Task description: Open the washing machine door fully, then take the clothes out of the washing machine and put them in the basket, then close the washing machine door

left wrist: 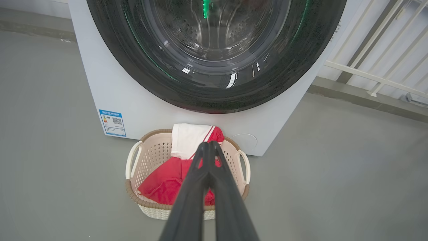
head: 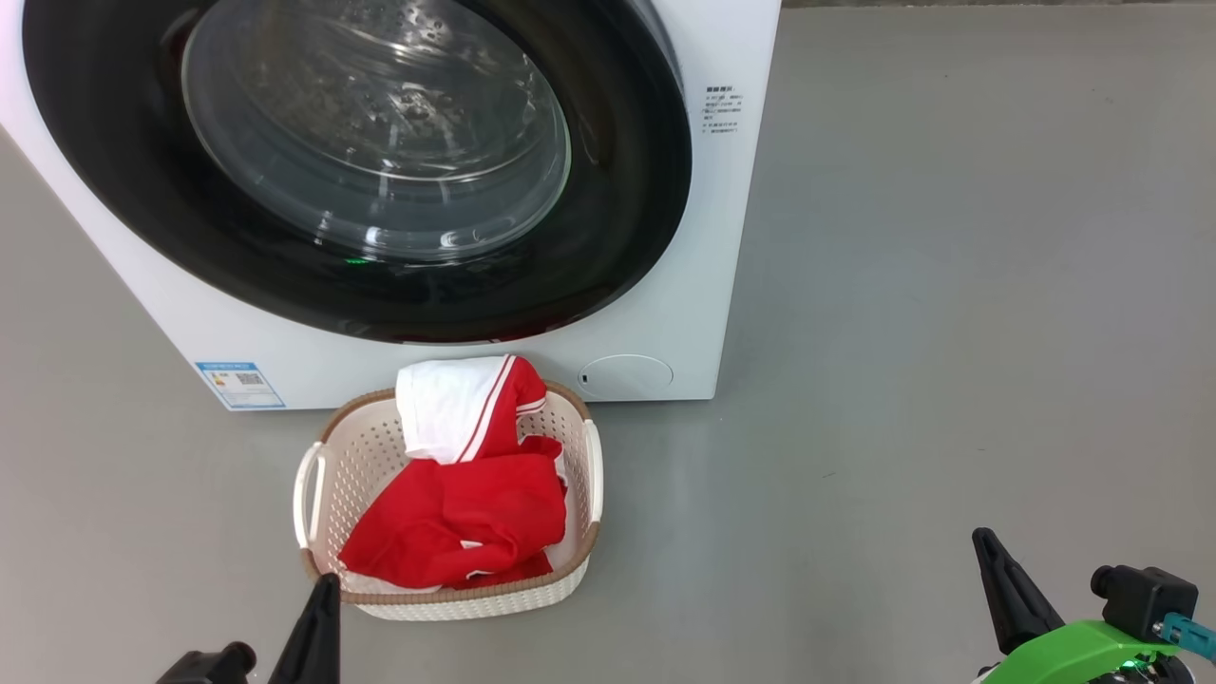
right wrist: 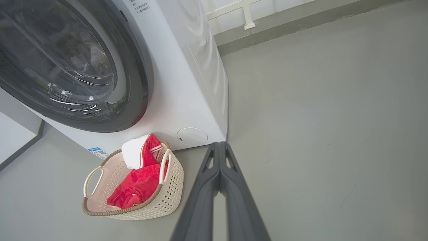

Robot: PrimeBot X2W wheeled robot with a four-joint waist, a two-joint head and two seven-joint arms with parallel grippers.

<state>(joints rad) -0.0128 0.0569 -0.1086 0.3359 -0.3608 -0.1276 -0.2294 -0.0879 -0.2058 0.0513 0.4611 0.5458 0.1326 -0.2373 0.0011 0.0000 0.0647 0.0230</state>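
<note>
Door: the washing machine door [head: 380, 161] looks shut flush, so I judge the task finished.
Clothes: the clothes [head: 465, 503] lie heaped in the basket [head: 353, 465], just before the washing machine [head: 722, 285].
Fingers: my left fingers [left wrist: 194, 190] and right fingers [right wrist: 232, 190] are pinched together, empty; the basket is just ahead of the left, well apart from the right.

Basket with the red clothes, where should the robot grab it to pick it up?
By a white side handle, coming from above on that side. Each handle loops off the basket wall, leaving a gap to hook into, and the clothes don't cover it.
</note>
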